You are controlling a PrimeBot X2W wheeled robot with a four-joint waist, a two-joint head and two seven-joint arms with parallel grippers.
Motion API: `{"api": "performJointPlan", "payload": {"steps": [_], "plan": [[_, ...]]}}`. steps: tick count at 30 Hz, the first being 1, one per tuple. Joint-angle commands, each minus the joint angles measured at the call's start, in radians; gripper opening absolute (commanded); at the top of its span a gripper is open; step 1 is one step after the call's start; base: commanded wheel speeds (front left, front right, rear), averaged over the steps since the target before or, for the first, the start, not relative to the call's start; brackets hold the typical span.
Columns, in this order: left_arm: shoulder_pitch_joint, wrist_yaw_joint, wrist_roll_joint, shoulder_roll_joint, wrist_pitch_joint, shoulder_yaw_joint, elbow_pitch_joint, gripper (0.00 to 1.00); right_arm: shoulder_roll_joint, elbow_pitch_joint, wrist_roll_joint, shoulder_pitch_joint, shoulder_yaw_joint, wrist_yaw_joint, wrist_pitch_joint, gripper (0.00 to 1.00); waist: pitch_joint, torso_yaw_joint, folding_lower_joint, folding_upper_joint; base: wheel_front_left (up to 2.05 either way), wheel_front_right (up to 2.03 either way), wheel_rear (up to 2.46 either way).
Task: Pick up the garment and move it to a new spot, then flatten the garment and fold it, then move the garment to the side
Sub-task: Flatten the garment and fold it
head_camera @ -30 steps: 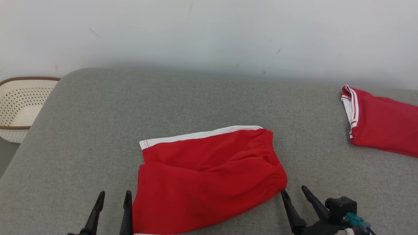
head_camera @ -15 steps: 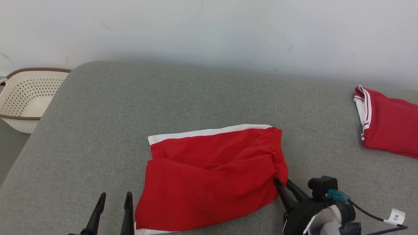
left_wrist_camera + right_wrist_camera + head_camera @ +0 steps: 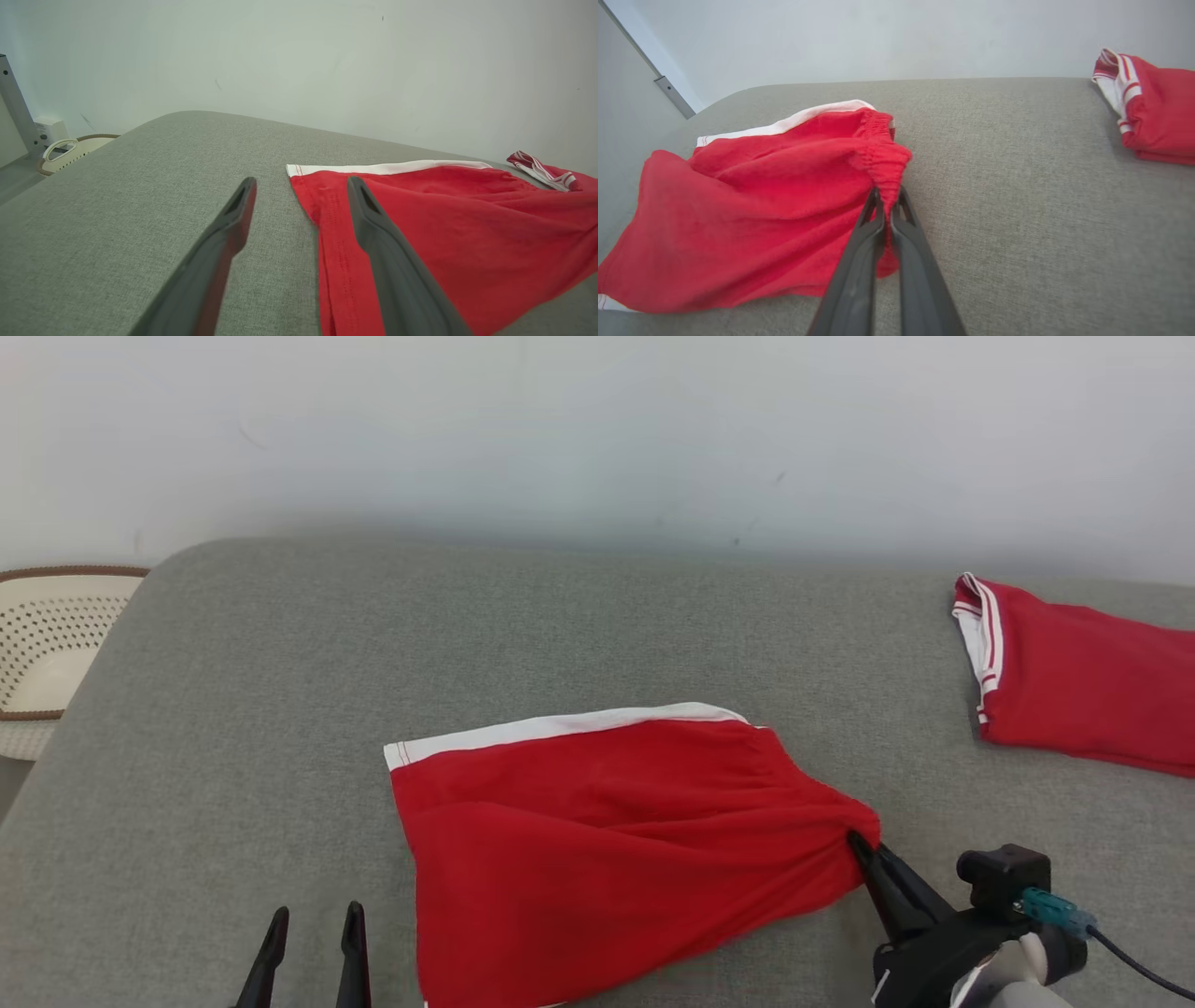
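The red shorts (image 3: 616, 840) lie rumpled on the grey padded surface (image 3: 560, 625), midway along its near edge. Their long axis runs left to right, roughly along that edge. The elastic waistband (image 3: 882, 154) points toward the right edge and the leg hems toward the left, and the white stripe (image 3: 560, 726) runs along the far side. The right gripper (image 3: 857, 845) is clamped on the waistband's near corner, where the cloth bunches to a point. The left gripper (image 3: 316, 910) hovers with its fingers spread just beside the left hem. A second red garment (image 3: 1083, 691) lies folded at the far right corner, and a perforated basket (image 3: 37, 616) stands beyond the left edge.
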Motion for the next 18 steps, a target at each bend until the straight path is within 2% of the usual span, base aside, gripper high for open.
{"api": "performJointPlan", "payload": {"steps": [1,7,8,12,18], "plan": [[0.018,0.005,-0.004,0.0,-0.005,0.003,-0.003,1.0,-0.016,-0.035,-0.012,0.032,-0.022,0.0,0.012,0.0,-0.006,-0.022,0.0,0.0,0.0,0.0,0.0],[0.017,0.002,-0.007,0.0,-0.005,0.005,-0.004,1.0,-0.056,-0.208,-0.047,0.153,-0.12,0.0,0.102,0.0,-0.002,-0.048,0.0,0.0,0.0,0.0,0.0],[0.016,0.002,-0.008,0.0,-0.005,0.005,-0.005,1.0,-0.063,-0.278,-0.063,0.197,-0.156,0.0,0.141,0.0,0.0,-0.051,0.0,0.0,0.0,0.0,0.0],[0.016,0.003,-0.009,0.0,-0.005,0.005,-0.009,1.0,-0.047,-0.415,-0.074,0.267,-0.215,0.0,0.211,0.0,0.004,-0.055,0.0,0.0,0.0,0.0,0.0],[0.005,-0.001,-0.011,0.0,-0.005,-0.004,0.0,1.0,-0.021,-0.491,-0.108,0.27,-0.232,0.0,0.262,0.0,0.005,-0.043,0.0,0.0,0.0,0.0,0.0]]}}
